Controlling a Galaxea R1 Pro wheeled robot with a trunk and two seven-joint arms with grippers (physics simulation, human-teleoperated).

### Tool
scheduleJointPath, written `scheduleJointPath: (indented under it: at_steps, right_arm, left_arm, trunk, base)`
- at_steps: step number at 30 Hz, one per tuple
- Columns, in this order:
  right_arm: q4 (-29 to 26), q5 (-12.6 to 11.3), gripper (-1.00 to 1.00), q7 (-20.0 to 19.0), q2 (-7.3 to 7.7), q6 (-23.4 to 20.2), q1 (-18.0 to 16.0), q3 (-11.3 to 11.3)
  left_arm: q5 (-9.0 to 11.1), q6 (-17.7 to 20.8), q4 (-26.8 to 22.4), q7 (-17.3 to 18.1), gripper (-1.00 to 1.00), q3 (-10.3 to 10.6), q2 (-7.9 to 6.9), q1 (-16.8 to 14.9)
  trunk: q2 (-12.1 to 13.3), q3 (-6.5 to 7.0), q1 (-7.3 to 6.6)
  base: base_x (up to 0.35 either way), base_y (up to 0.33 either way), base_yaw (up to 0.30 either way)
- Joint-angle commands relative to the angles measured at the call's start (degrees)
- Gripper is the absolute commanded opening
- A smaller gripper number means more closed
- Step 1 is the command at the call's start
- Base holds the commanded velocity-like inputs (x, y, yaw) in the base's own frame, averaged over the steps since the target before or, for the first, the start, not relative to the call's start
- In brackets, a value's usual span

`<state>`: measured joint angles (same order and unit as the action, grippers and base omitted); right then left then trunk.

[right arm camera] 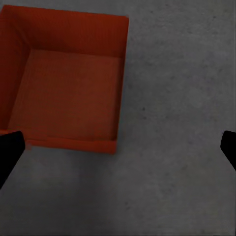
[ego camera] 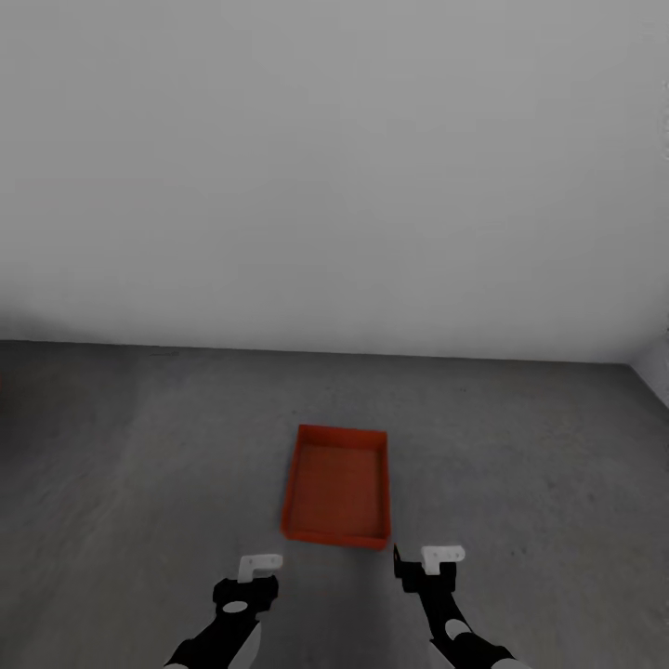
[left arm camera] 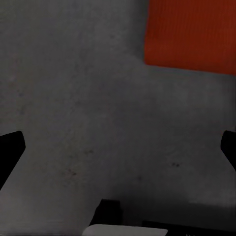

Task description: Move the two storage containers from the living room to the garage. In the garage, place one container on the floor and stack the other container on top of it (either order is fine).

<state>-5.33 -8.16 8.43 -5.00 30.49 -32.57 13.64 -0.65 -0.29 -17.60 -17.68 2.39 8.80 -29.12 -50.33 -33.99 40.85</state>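
Note:
One orange-red storage container stands open-topped and empty on the dark grey concrete floor of the garage, just ahead of my arms. My left gripper hovers near its front left corner, open and empty. My right gripper hovers just off its front right corner, also open and empty. In the left wrist view a corner of the container shows beyond the open gripper. The right wrist view looks down into the container, which lies to one side of the wide-spread gripper.
A plain white wall rises behind the container. It meets a second white wall at a corner at the far right. Bare concrete lies on both sides of the container.

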Motion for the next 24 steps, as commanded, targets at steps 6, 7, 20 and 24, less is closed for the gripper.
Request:
scheduleJointPath:
  at_steps: [6, 7, 20, 24]
  right_arm:
    - [0.1, -0.5, 1.00, 0.2, -0.01, 0.2, 0.0, 0.5]
    - [0.1, -0.5, 1.00, 0.2, -0.01, 0.3, 0.0, 0.5]
    - [0.1, -1.1, 1.00, 0.7, 0.75, 2.0, 0.2, 0.4]
    - [0.2, -1.2, 1.00, 0.3, 1.59, 1.4, 0.2, 0.3]
  left_arm:
    - [-0.1, -0.1, 0.0, -0.3, 1.00, 0.3, -0.01, 0.0]
    - [-0.1, -0.1, 0.0, -0.3, 1.00, 0.3, -0.01, 0.0]
    - [0.3, 0.0, -0.1, -0.3, 1.00, 0.0, -0.08, -0.1]
    - [0.5, 0.2, -0.1, -0.4, 1.00, -0.1, -0.79, -0.1]
  trunk:
    - [0.0, -0.05, -0.03]
    - [0.0, -0.05, -0.03]
    - [0.0, -0.05, -0.03]
    - [0.0, -0.05, -0.03]
  base:
    - [-0.345, 0.000, 0.000]
    - [-0.345, 0.000, 0.000]
    - [-0.303, 0.000, 0.000]
    - [-0.052, 0.000, 0.000]
